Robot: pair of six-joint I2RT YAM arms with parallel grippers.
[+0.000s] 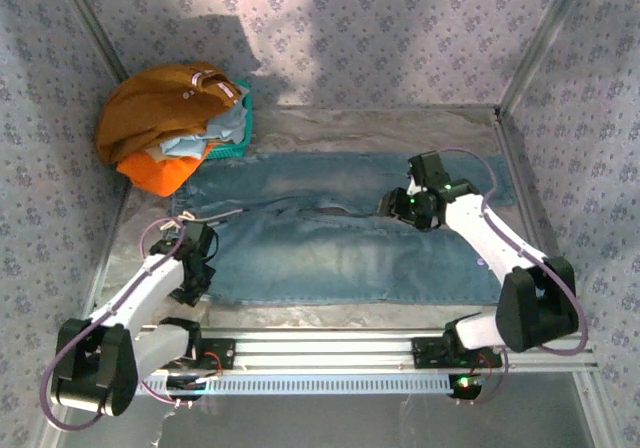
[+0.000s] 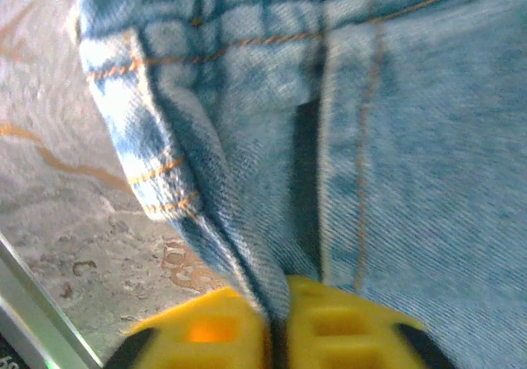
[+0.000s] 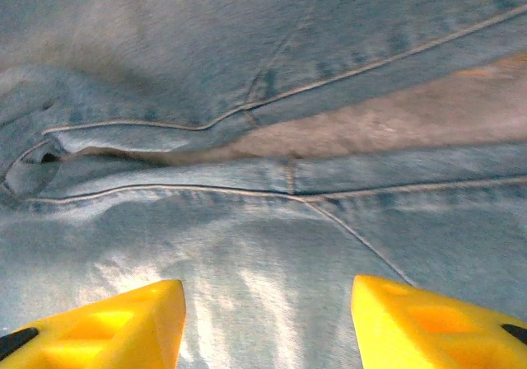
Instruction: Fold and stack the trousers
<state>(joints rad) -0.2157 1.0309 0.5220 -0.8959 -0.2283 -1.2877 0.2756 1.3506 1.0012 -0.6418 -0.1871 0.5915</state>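
Observation:
The trousers (image 1: 340, 243) are faded blue jeans, spread flat across the table with the waist to the left and the legs to the right. My left gripper (image 1: 193, 268) sits at their near-left corner. In the left wrist view its yellow fingers (image 2: 206, 328) are shut on a raised fold of denim (image 2: 247, 179) by the waistband, and the gripper (image 2: 278, 311) pinches that fold. My right gripper (image 1: 388, 206) hovers over the middle of the jeans. In the right wrist view it (image 3: 268, 319) stands open well above the cloth (image 3: 272, 245), with the crotch seams ahead and nothing between its fingers.
A pile at the back left holds a mustard-brown garment (image 1: 160, 108), an orange cloth (image 1: 160, 173) and a teal basket (image 1: 235, 138). Patterned walls (image 1: 400, 38) close in the table on three sides. A metal rail (image 1: 330, 353) runs along the near edge.

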